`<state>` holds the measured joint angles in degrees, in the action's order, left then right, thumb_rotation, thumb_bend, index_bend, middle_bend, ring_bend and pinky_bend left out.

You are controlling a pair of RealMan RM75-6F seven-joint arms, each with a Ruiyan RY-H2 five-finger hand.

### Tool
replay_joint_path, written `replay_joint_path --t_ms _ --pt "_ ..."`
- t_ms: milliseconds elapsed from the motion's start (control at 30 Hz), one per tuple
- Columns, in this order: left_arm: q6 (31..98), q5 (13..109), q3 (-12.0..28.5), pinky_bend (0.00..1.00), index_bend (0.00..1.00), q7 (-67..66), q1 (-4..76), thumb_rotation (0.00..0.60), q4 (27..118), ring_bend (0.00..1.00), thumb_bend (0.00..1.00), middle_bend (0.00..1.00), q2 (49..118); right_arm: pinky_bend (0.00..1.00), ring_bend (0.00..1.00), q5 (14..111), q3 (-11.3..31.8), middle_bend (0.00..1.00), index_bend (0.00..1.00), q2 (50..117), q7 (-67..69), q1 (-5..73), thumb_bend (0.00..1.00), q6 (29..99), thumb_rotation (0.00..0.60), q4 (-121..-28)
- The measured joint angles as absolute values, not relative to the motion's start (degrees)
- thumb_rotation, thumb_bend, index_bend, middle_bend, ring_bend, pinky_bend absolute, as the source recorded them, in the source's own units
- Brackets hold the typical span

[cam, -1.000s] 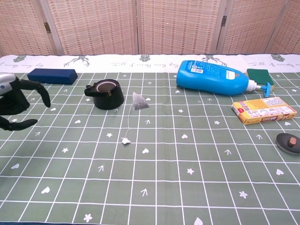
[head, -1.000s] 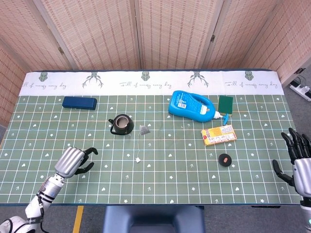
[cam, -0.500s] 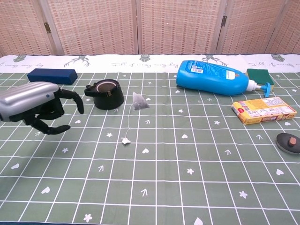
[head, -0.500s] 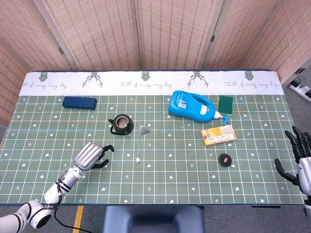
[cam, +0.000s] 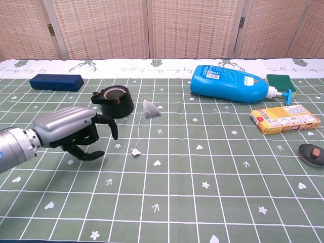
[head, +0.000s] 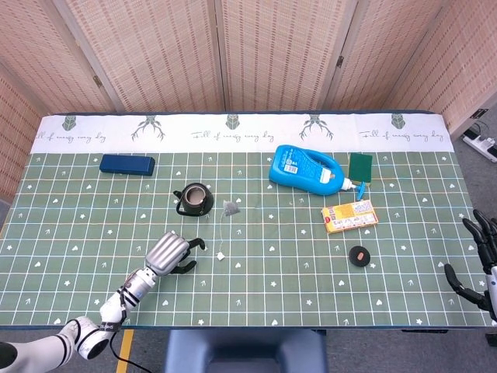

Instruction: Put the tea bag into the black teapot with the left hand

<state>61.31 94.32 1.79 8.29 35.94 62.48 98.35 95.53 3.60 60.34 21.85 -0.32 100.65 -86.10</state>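
The tea bag point(head: 231, 207) point(cam: 150, 109) lies on the green mat just right of the black teapot point(head: 193, 200) point(cam: 115, 103), which stands open-topped. A thin string runs from the bag down to a small white tag point(head: 220, 256) point(cam: 135, 151). My left hand point(head: 172, 252) point(cam: 76, 130) hovers low over the mat left of the tag, fingers apart and curved, holding nothing. My right hand point(head: 481, 260) shows only at the far right edge of the head view, fingers spread and empty.
A blue detergent bottle point(head: 307, 169) point(cam: 229, 83) lies on its side at the back right, beside a green sponge point(head: 360, 166). A yellow box point(head: 349, 216) point(cam: 284, 119) and a small black lid point(head: 359, 256) point(cam: 311, 153) sit right. A dark blue case point(head: 126, 164) point(cam: 55, 82) lies back left.
My left hand has moved rightward across the mat toward the string's tag, still empty. My right hand has shifted only slightly toward the right edge of the head view.
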Motion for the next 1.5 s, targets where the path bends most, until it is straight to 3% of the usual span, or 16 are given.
replay_joint_path --t_ms 1000,1500 --pt "58.8 92.2 1.8 1.0 0.44 9.0 41.3 0.6 54.0 0.98 0.4 1.0 107.5 0.0 0.0 94.2 4.3 0.0 0.0 59.9 25.0 -2.3 0.42 103.5 0.6 -85.0" --pt "60.7 92.5 1.3 1.0 0.52 12.8 42.2 0.6 47.1 0.98 0.4 1.0 111.5 0.0 0.0 94.6 4.4 0.0 0.0 60.0 25.4 -3.2 0.42 104.8 0.6 -84.7"
